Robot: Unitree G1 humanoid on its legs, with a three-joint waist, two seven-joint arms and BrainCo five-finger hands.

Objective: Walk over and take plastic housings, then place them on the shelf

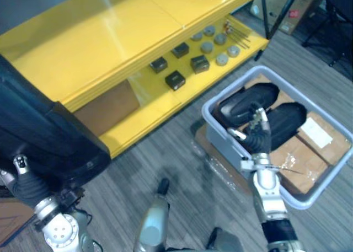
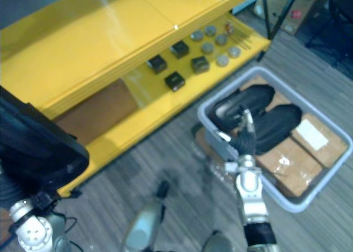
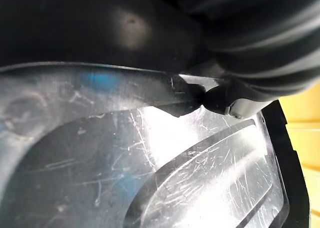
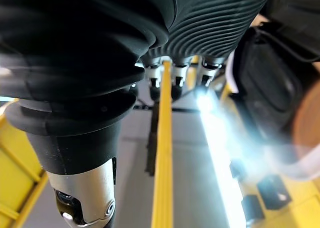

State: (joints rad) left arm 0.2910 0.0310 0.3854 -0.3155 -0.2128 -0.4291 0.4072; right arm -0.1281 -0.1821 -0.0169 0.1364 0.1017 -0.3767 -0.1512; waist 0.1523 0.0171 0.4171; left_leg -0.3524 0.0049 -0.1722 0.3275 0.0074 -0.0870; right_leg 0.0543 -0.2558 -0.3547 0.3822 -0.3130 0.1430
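Observation:
A large black plastic housing (image 1: 41, 133) hangs at the far left, in front of the yellow shelf (image 1: 110, 31). My left hand (image 1: 25, 183) reaches up under it from the lower left. In the left wrist view a dark tip (image 3: 220, 98) presses on the glossy housing (image 3: 150, 178). Two more black housings (image 1: 248, 100) (image 1: 287, 119) lie in a grey bin (image 1: 218, 133) on the floor at the right. My right hand (image 1: 258, 136) hovers over the bin's near rim with fingers (image 4: 172, 76) straight, holding nothing.
The shelf's lower level carries small black boxes (image 1: 175, 79), grey discs (image 1: 220, 42) and a brown cardboard sheet (image 1: 107, 106). Cardboard boxes (image 1: 309, 147) lie in the bin beside the housings. Black stand legs (image 1: 281, 15) rise at the upper right.

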